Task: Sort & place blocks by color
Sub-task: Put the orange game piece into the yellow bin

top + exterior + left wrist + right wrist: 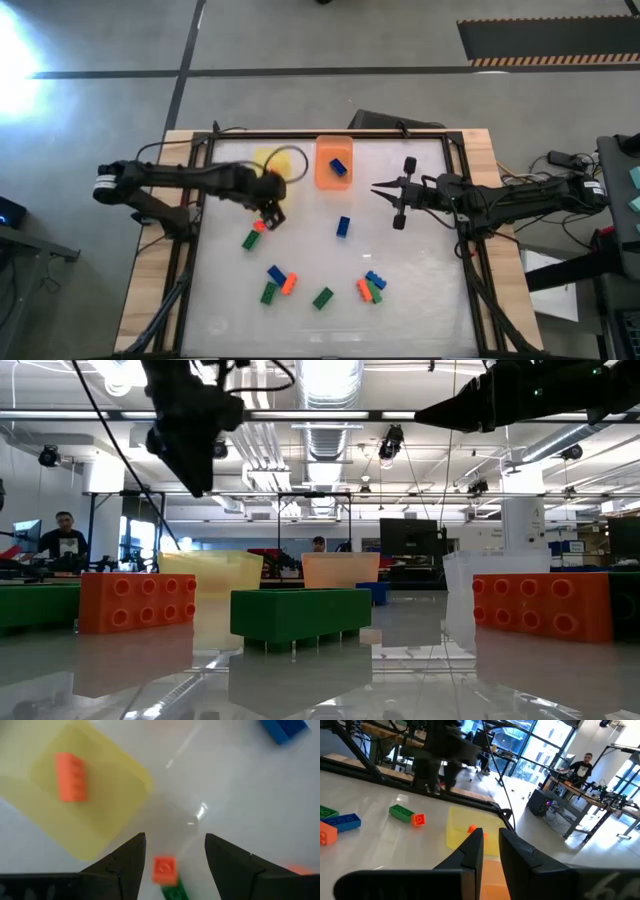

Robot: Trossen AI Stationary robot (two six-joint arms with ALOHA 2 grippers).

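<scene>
My left gripper [268, 214] [175, 840] hangs open above the table, just near of the yellow tray [280, 164] [85, 795], with nothing between its fingers. One orange block [70, 776] lies inside that tray. Below the open fingers a small orange block [164, 869] [258, 228] lies on the table against a green block [249, 239]. A blue block [338, 167] lies in the orange tray [333, 160]. My right gripper [378, 188] [491, 837] waits at the right, level, shut and holding nothing.
Loose blocks lie on the white table: a blue one [343, 226], a blue, orange and green group [277, 281], a green one [322, 298], and a mixed group [371, 287]. A clear tray [468, 600] stands at the far right. A dark frame [196, 200] borders the table.
</scene>
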